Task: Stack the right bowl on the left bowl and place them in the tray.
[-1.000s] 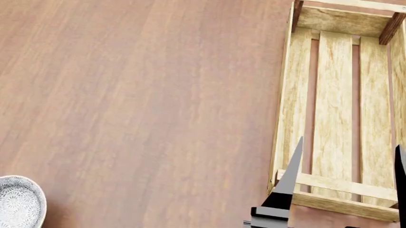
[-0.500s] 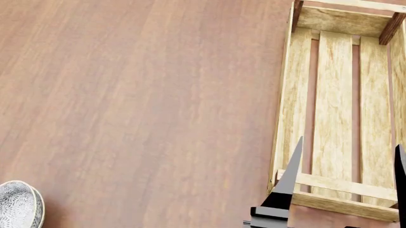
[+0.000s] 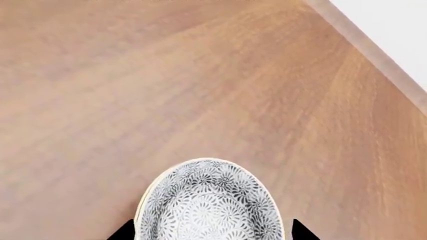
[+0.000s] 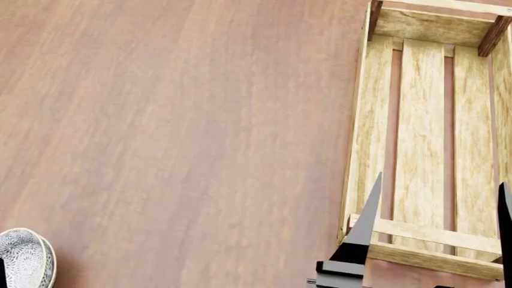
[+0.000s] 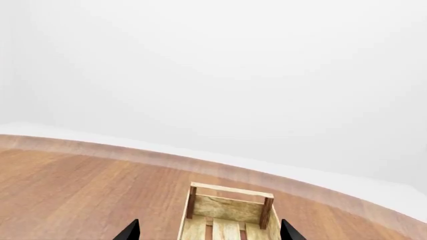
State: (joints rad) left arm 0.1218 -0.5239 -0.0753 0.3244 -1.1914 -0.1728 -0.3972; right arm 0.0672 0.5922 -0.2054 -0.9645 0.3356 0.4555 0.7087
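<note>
We're at the left hand now, and in its wrist view a patterned bowl sits right between the two dark fingertips. The tips stand apart on either side of it; whether they press the rim we cannot tell, since only the points show. In the head view the same bowl peeks in at the lower left corner of the desk, looking tilted rather than flat, but it is not being lifted. Only one bowl is visible to us; whether another sits under it we cannot tell.

To do this well, we'd keep the bowl level, carry it low across the bare wood and come over the tray from above so the rim clears the side wall.

The tray lies at the right of the desk, well apart from the bowl. Its long axis runs away from us, slats lengthwise, with one short end nearest the robot and the other at the far side with dark corner posts.

The right hand hovers over the tray's near end, fingers spread wide, holding nothing.
</note>
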